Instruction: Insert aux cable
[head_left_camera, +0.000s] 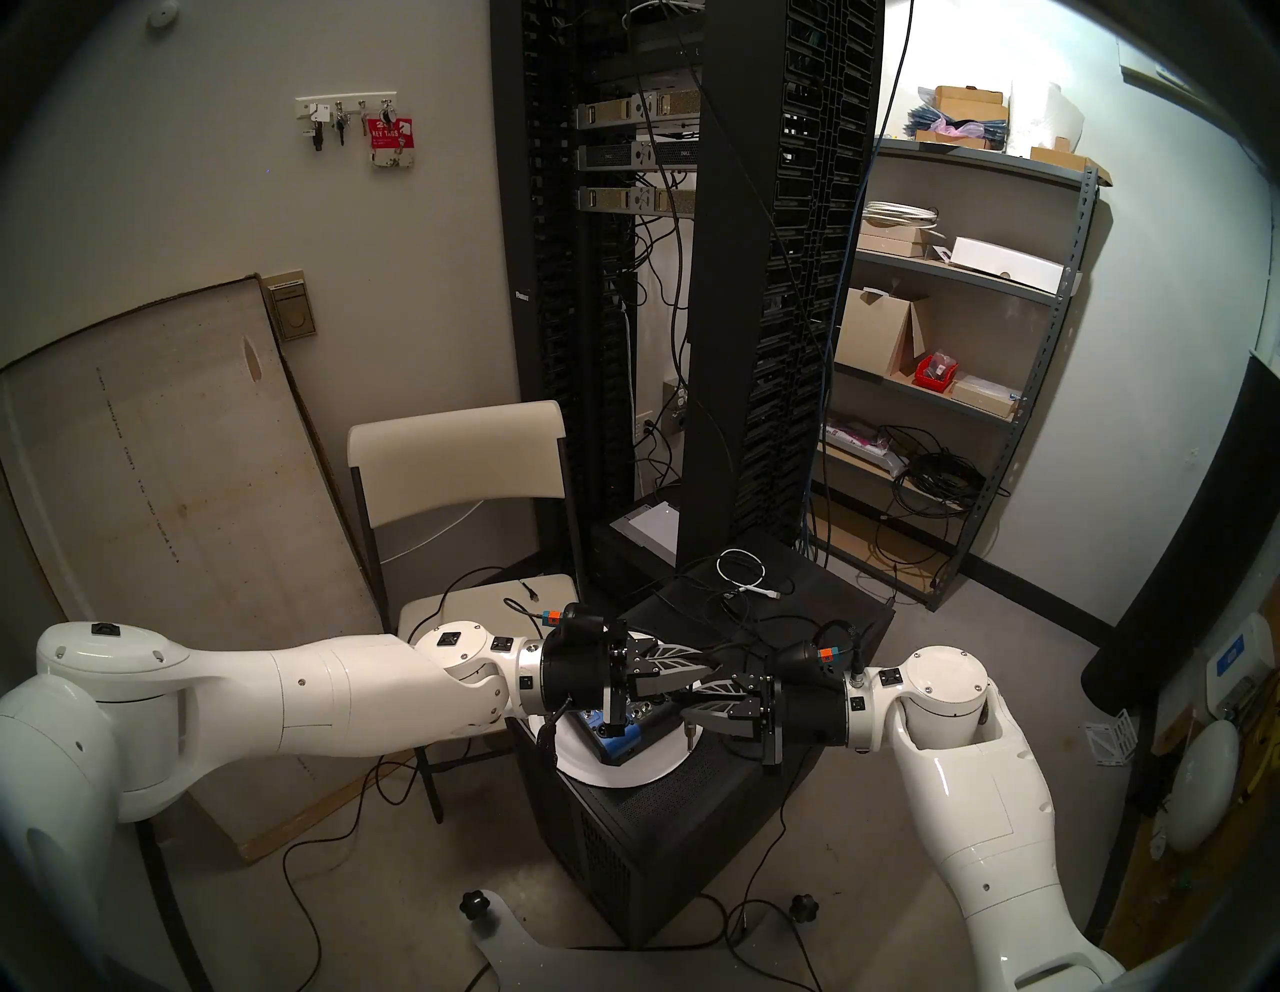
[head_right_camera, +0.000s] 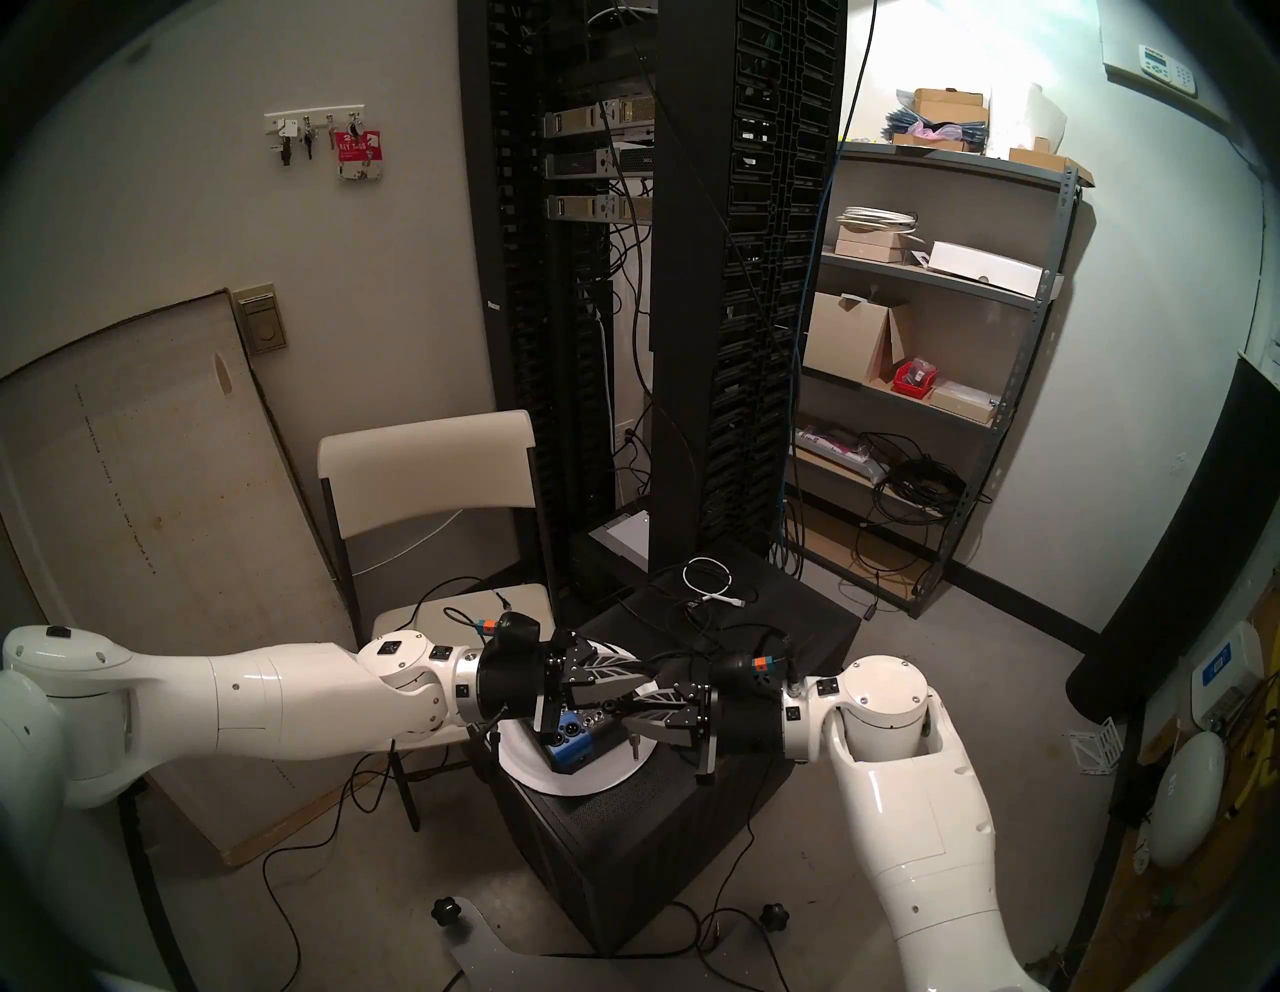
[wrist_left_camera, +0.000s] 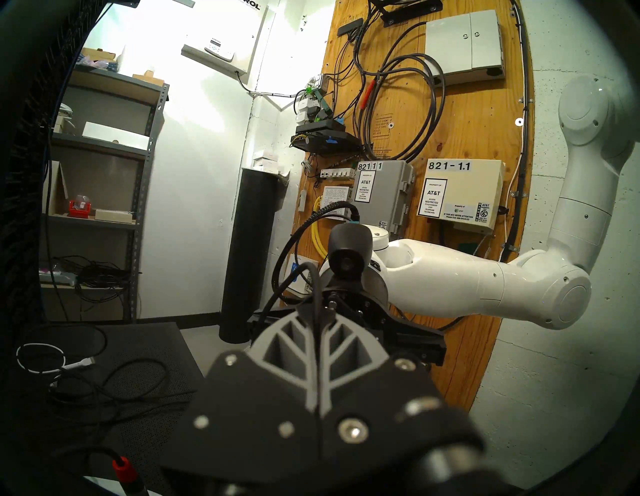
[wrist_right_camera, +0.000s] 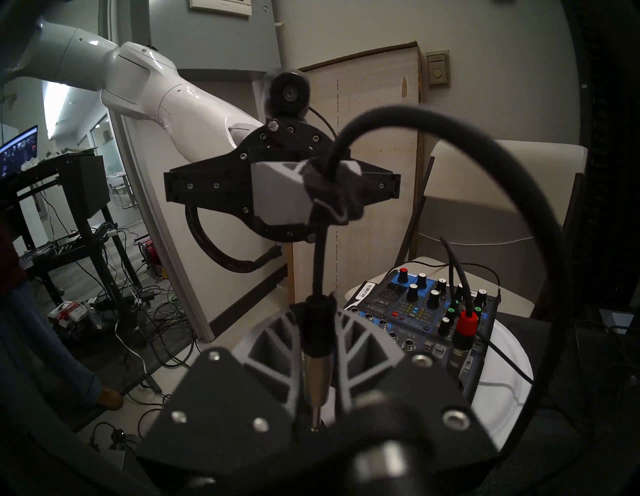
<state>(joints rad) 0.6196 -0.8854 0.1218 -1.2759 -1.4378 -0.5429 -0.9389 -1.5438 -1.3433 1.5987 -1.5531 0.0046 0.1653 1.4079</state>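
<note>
Now the left gripper (head_left_camera: 706, 673) pinches the aux cable (wrist_right_camera: 320, 263) cord tight, level above the blue mixer (head_left_camera: 620, 738) on its white plate (head_left_camera: 623, 772); the right gripper (head_left_camera: 692, 703) clamps the plug barrel, tip down.

Thin black aux cable (wrist_right_camera: 450, 138), looping overhead, slim barrel plug (wrist_right_camera: 317, 377) pointing down, silvery tip lowest, clamped between right claw (wrist_right_camera: 317, 346) fingers

black aux cable (wrist_right_camera: 319, 263), blue mixer (wrist_right_camera: 420, 317), white plate (head_left_camera: 651, 765)
</note>
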